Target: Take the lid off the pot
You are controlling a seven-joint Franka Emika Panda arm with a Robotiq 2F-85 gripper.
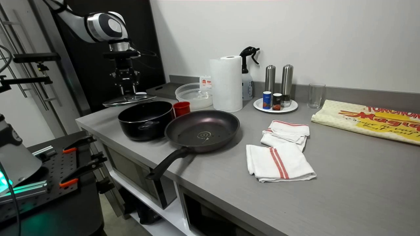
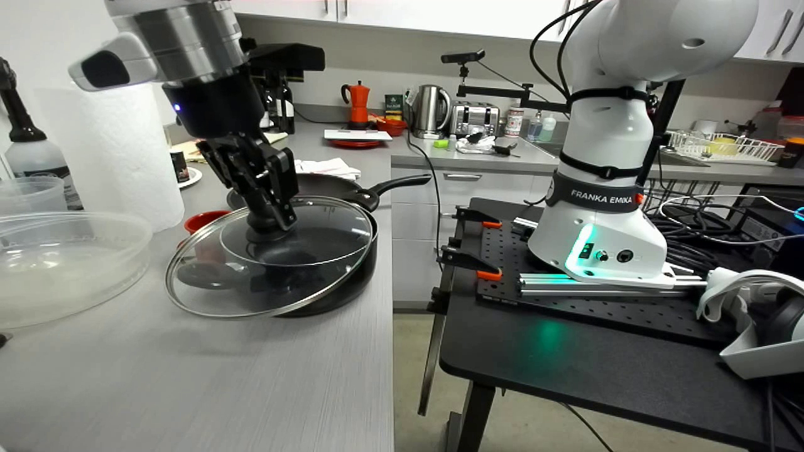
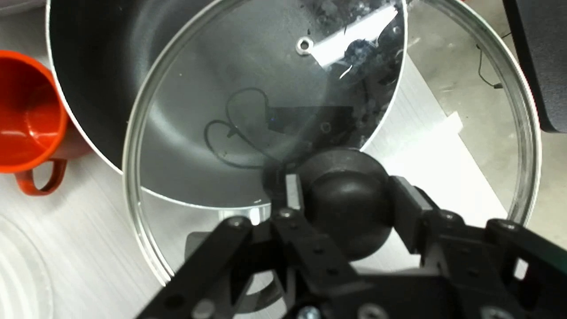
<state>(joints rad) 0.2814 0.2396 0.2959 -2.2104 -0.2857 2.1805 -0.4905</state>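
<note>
The glass lid has a thin metal rim and a dark knob. My gripper is shut on the knob, with a finger on each side of it in the wrist view. The lid hangs raised and shifted off the black pot, overlapping only part of its opening in the wrist view. In an exterior view the lid looks tilted, and part of the pot shows behind it. The open inside of the pot shows in the wrist view.
A black frying pan stands beside the pot, its handle over the counter edge. A red cup stands close to the pot. A clear plastic container, a paper towel roll and folded towels are nearby.
</note>
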